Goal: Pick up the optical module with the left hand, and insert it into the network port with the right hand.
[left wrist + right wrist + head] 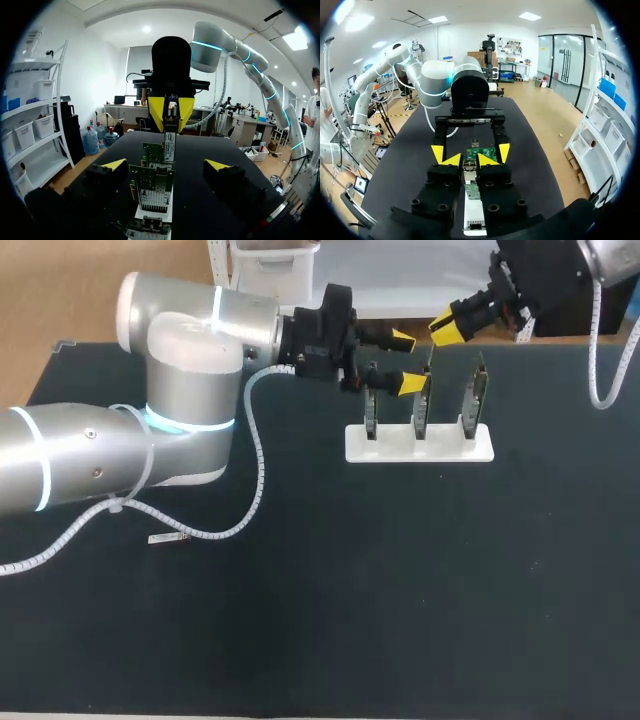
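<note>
Right claw [470,160] is clenched on the optical module [170,142], holding it upright over the white holder [440,448] on the dark surface [300,620]. That holder carries three network cards standing on edge, one per slot: left card [371,412], middle card [421,408], right card [476,395]. The module hangs above the middle card; whether its tip touches the port is hard to say from here. Left claw [405,362] is released, fingers spread wide, cards ahead between them, nothing in its grip.
</note>
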You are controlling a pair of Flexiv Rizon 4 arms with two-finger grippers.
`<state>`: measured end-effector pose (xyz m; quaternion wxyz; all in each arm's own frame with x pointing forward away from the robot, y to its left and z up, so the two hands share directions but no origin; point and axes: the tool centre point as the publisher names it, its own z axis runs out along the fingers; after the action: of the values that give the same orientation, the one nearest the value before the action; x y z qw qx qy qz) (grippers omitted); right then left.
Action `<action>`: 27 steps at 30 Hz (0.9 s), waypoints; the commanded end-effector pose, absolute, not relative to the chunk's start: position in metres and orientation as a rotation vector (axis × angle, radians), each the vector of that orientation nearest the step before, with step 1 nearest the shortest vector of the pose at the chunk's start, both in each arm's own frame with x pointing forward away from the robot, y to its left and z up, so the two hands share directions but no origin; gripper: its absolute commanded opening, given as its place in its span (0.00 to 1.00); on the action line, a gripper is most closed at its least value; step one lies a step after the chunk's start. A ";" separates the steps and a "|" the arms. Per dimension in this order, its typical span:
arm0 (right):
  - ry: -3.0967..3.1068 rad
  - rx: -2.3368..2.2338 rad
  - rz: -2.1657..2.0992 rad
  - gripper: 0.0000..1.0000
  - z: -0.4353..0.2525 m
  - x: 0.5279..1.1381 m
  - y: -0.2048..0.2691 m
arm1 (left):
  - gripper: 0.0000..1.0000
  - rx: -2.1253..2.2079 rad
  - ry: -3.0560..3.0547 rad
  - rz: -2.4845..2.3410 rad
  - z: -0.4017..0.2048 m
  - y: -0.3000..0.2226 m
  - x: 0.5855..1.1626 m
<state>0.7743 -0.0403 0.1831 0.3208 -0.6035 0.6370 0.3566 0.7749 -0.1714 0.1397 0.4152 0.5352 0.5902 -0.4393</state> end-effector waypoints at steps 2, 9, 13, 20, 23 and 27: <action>1.674 -1.572 0.929 0.00 0.183 0.769 -0.042 | 1.00 1.417 1.538 -1.062 0.140 -0.169 0.778; 1.677 -1.561 0.929 0.00 0.183 0.768 -0.042 | 1.00 1.530 1.539 -1.008 0.137 -0.169 0.781; 1.676 -1.556 0.927 0.00 0.183 0.770 -0.043 | 1.00 1.573 1.553 -0.987 0.134 -0.170 0.782; 1.675 -1.555 0.933 0.00 0.183 0.771 -0.041 | 1.00 1.616 1.583 -0.968 0.128 -0.171 0.782; 1.675 -1.555 0.936 0.00 0.183 0.772 -0.041 | 1.00 1.628 1.593 -0.972 0.126 -0.171 0.782; 1.676 -1.555 0.937 0.00 0.182 0.772 -0.040 | 1.00 1.639 1.604 -0.966 0.125 -0.171 0.782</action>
<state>0.7724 -0.0405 0.1825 0.3282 -0.5944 0.6406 0.3586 0.7763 -0.1685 0.1239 0.3302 0.6191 0.6106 -0.3672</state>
